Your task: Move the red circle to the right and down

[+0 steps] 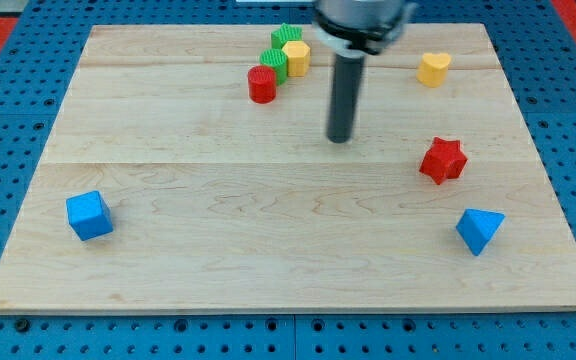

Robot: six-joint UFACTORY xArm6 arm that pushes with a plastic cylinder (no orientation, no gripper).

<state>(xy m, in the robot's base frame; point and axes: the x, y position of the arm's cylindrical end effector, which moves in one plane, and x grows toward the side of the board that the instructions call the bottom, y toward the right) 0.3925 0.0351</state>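
**Rod tip and red circle on the counter**

My tip [340, 138], a bare rod with no claw to open or close, rests on the counter [218, 220]. The red circle [261, 85] lies up-left of it, touching a green block [276, 64].

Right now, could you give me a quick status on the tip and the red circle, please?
My tip on bare board, right of and below red circle, apart. Circle touches green block. Red star sits lower right.
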